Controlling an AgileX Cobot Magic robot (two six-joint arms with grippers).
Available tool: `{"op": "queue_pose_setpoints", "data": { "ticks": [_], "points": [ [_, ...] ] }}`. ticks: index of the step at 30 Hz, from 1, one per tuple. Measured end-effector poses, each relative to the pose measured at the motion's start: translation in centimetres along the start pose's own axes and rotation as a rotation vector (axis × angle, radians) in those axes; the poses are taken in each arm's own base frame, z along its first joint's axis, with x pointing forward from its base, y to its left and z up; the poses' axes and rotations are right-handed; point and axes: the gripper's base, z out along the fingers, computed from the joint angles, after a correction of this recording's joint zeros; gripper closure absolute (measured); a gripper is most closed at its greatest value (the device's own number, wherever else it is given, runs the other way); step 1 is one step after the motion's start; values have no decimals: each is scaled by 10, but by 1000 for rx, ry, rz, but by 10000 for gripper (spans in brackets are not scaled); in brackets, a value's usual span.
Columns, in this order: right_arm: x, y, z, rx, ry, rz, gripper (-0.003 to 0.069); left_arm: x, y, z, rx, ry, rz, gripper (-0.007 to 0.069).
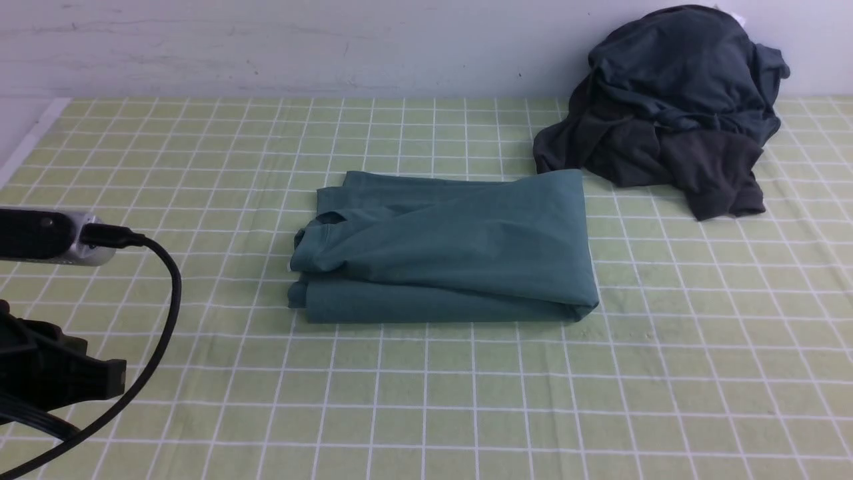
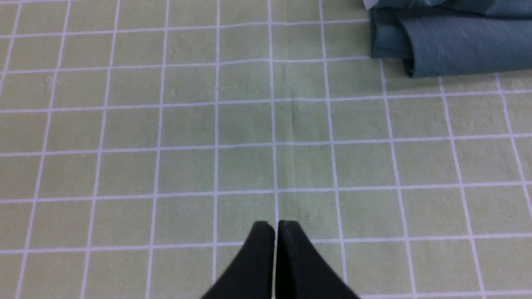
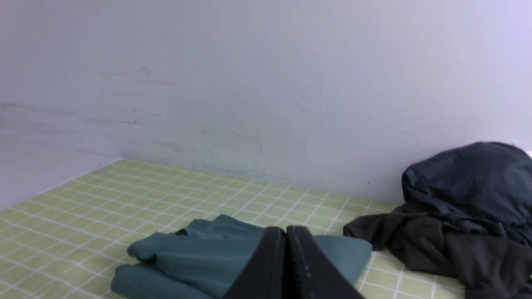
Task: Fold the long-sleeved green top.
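Front view, arm: I see only part of my left arm (image 1: 53, 377) at the near left edge, well above the desk (image 1: 700, 373), with a black cable (image 1: 170, 293) looping off it.
Front view, top's place: the green long-sleeved top (image 1: 453, 247) lies mid-desk, ahead and to the right of that arm, well apart from it.
Front view, top's look: it is folded into a thick rectangle with a rounded fold along the near edge and bunched layers at its left end. Dark garments (image 1: 666, 107) are heaped just beside its far right corner, against the wall (image 1: 266, 47).
Left wrist view, claw: my left claw (image 2: 275, 226) has its black fingers pressed together, gripping nothing, over bare checked cloth.
Left wrist view, top: only its stacked, hemmed edges (image 2: 449, 45) show, well apart from the claw.
Right wrist view, claw: my right claw (image 3: 286, 232) is closed tight and empty, aimed toward the wall.
Right wrist view, top: it lies beyond the tips (image 3: 187, 257); I cannot tell the gap.
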Motion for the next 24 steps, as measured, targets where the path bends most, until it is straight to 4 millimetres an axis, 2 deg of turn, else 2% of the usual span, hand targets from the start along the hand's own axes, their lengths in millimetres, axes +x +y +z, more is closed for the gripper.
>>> {"op": "queue_pose_setpoints", "data": {
  "ticks": [6, 18, 24],
  "points": [
    [0, -1, -17, -2, -76, 7, 673, 0, 0, 0, 0, 0, 0, 628],
    [16, -4, -17, 35, 55, -6, 673, 0, 0, 0, 0, 0, 0, 628],
    [55, -7, -13, 91, 102, 8, 673, 0, 0, 0, 0, 0, 0, 628]
  ]
}}
